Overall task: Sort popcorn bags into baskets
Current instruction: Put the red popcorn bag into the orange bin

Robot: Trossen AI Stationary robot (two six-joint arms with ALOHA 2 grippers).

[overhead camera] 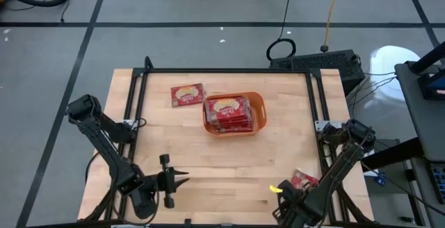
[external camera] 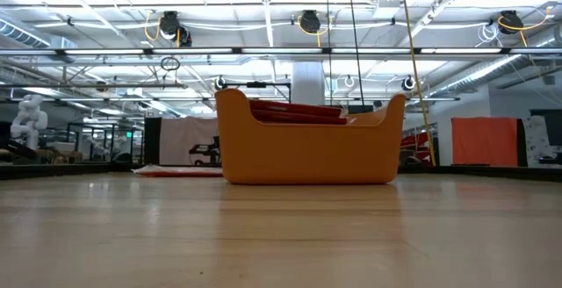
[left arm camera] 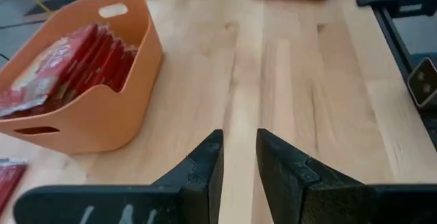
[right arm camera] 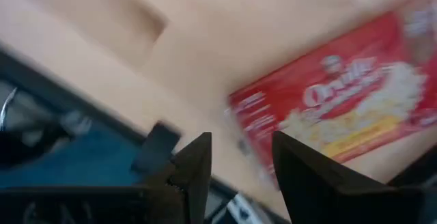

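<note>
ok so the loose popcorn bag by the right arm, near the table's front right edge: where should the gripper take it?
Probably by its short end, coming from above. The popcorn bag lies flat on the table, so only thin edges offer a pinch. The right gripper hangs open just off that end; the table's edge runs close alongside, crowding a side approach.

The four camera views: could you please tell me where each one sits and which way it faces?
High: overhead, looking down on the table and both arms.
Low: at tabletop height, facing the orange bin; no arm visible.
Left wrist: past the open left gripper toward the bin.
Right wrist: over the open right gripper, onto a popcorn bag.
High, low and left wrist share the bin.
</note>
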